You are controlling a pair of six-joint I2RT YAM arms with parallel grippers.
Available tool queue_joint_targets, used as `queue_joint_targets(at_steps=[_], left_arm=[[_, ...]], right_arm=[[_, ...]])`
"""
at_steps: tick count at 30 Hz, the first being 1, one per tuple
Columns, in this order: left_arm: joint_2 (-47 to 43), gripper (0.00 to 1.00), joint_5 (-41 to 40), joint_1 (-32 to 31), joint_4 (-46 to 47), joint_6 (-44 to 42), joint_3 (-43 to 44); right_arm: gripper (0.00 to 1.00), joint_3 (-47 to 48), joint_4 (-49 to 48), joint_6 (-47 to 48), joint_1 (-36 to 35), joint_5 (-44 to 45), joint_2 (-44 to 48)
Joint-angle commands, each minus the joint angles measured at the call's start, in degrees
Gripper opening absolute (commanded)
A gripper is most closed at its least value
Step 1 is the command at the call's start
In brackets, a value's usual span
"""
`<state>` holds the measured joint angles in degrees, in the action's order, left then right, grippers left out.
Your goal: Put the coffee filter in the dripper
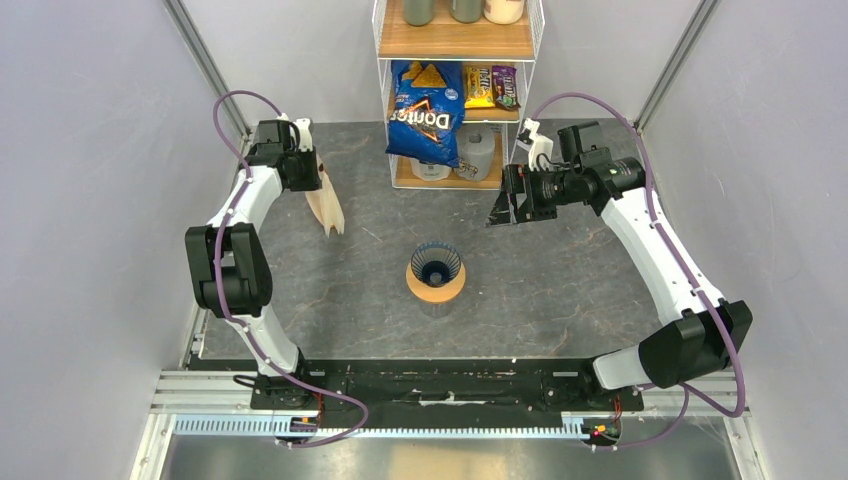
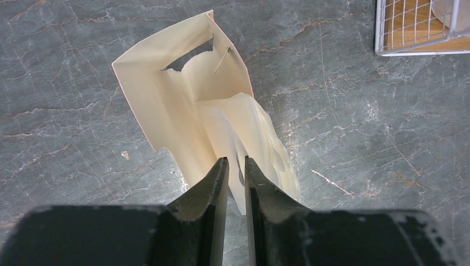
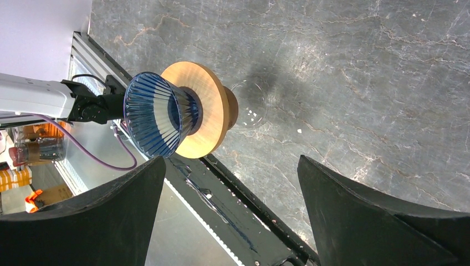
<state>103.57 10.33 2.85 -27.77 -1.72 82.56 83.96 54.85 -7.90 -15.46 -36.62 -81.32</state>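
Two arms flanked the grey table in the top view: the left gripper, far left, held the coffee filter well apart from the dripper, which sat at centre in a tan ring; the right gripper hung far right. The left wrist view showed its fingers pinched on the crumpled paper. In the right wrist view the jaws stood wide apart, gripping nothing.

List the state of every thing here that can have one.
left gripper: shut on the coffee filter.
right gripper: open, holding nothing.
coffee filter: crumpled, mouth partly open, not in the dripper.
dripper: upright, mouth up, seated in the wooden ring, empty.
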Motion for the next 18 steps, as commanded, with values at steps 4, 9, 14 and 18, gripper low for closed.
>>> queue_joint_targets(at_steps=[4, 9, 14, 18], left_arm=[[0.75, 0.24, -1.4, -0.21, -0.66, 0.73, 1.64], [1.52, 0.25, -1.9, -0.29, -0.8, 0.84, 1.73], [2.21, 0.28, -2.44, -0.52, -0.88, 1.23, 1.9], [2.84, 0.28, -2.41, -0.66, -0.88, 1.22, 2.14]], right_arm=[[0.97, -0.25, -1.43, -0.44, 0.43, -1.17, 0.33], [0.97, -0.29, -1.51, -0.62, 0.43, -1.27, 0.36], [0.97, -0.38, -1.59, -0.68, 0.55, -1.35, 0.3], [0.97, -0.3, -1.59, -0.67, 0.53, -1.41, 0.15]])
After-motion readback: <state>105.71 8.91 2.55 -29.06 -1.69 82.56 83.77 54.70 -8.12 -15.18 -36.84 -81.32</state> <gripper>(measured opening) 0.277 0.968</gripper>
